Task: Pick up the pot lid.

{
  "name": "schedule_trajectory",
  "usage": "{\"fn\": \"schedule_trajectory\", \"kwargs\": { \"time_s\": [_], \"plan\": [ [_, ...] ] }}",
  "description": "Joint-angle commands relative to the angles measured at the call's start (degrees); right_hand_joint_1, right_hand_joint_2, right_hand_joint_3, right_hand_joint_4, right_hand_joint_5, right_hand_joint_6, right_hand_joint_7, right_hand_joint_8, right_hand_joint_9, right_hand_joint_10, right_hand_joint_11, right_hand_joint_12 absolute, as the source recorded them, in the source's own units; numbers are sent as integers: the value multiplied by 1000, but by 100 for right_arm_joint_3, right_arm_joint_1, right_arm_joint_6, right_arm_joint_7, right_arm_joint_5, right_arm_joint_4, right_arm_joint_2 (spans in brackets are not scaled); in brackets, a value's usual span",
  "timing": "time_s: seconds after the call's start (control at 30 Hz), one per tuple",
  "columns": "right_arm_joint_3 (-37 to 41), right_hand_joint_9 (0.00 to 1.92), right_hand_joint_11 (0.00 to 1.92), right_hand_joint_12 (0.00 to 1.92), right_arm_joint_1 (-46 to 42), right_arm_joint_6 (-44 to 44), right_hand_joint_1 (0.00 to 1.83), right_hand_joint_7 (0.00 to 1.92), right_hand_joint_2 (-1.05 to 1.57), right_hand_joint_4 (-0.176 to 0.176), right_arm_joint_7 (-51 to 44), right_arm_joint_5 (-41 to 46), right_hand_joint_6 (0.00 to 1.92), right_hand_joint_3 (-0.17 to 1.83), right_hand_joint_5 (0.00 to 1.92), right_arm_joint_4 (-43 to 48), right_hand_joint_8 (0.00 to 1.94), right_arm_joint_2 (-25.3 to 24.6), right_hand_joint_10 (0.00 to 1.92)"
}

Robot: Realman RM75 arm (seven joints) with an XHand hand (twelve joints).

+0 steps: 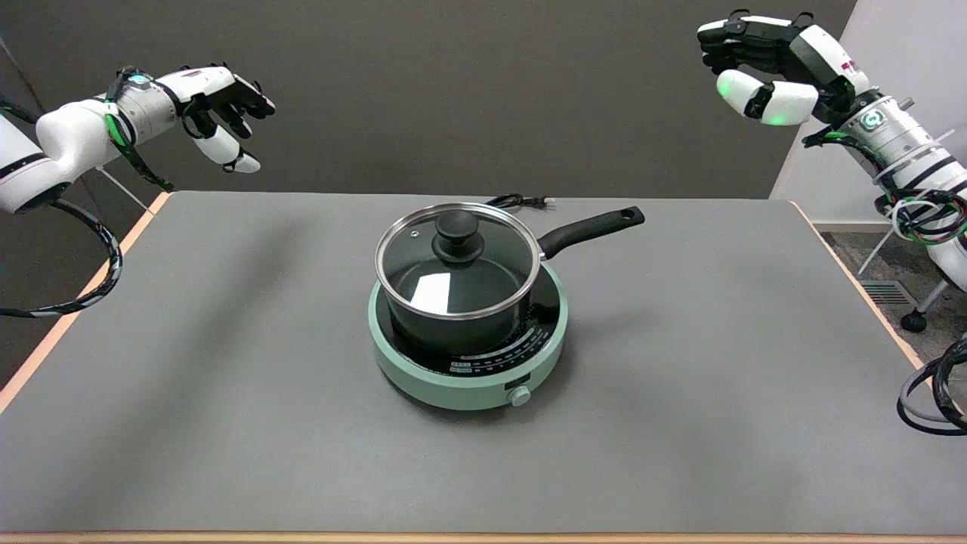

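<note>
Pot lid (458,261): glass with a metal rim, seated level on the pot at the middle of the table, closed all round.
Knob (457,235): black, round, upright at the lid's centre; judged the only sound place to take hold, as the glass and thin rim offer little purchase.
Pot (453,321): black, standing on the cooker, its long handle (593,227) pointing to the back right.
Cooker (468,355): pale green round hob with a dial at its front edge; it raises the lid well above the table (227,393).
Right hand (763,72): high in the air at the upper right, well apart from the lid, fingers spread and loosely curved, holding nothing.
Step in hand: the reach toward the knob, not yet begun as far as the view shows.
Doing it well: the hand should come in above the handle, settle directly over the knob, close thumb and fingers under its flared cap, then lift straight up so the rim clears the pot without dragging it.
Risk: a sideways pull could shift the pot on the smooth hob.
</note>
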Motion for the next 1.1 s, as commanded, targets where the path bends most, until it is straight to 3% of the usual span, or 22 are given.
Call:
{"fn": "schedule_trajectory", "kwargs": {
  "time_s": [0.03, 0.43, 0.9, 1.1],
  "plan": [
    [99, 595, 434, 895, 16, -53, 793, 596, 645, 107, 9, 2, 325, 948, 607, 232, 177, 32, 338],
    [-478, 582, 445, 908, 143, -47, 758, 598, 634, 109, 9, -6, 347, 986, 589, 1123, 180, 345, 373],
    [-2650, 571, 418, 865, 1813, 378, 805, 556, 594, 91, -31, -116, 237, 991, 525, 1359, 172, 223, 336],
    [-3208, 569, 416, 868, 2250, 643, 813, 553, 566, 85, -43, -278, 216, 999, 497, 1733, 173, 123, 341]
  ]
}}
